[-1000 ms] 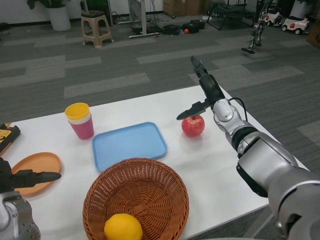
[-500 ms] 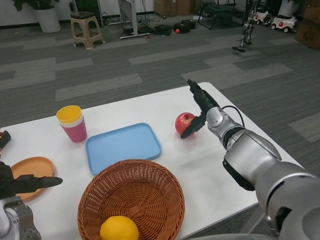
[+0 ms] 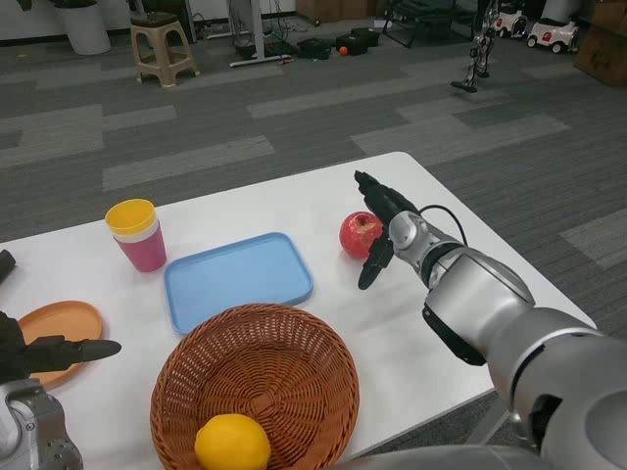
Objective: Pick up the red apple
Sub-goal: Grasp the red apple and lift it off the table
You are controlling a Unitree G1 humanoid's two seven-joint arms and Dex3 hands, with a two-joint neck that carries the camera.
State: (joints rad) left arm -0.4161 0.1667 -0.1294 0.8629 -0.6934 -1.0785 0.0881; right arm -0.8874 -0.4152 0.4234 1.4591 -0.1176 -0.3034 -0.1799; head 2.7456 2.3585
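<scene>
The red apple (image 3: 360, 234) sits upright on the white counter (image 3: 411, 323), just right of the blue tray (image 3: 237, 281) and near the counter's far right edge; the right robot hand (image 3: 380, 227) is at the apple's right side, its black fingers (image 3: 373, 191) spread, one set reaching past the fruit at the back and another pointing down to the counter in front; whether any finger touches the apple cannot be told, and the fruit rests on the counter, not lifted; the silver right forearm (image 3: 470, 294) runs back toward the lower right.

The left robot hand (image 3: 44, 354) lies low at the left edge, fingers stretched out flat over the near rim of the orange plate (image 3: 54, 321), holding nothing.

A woven basket (image 3: 257, 387) stands at the near edge with 1 yellow lemon (image 3: 232, 443) inside; a yellow cup nested in a pink cup (image 3: 136, 234) stands left of the tray.

Beyond the counter the floor is grey carpet (image 3: 294, 108); a beige stool (image 3: 163, 47) stands far back on the left.
</scene>
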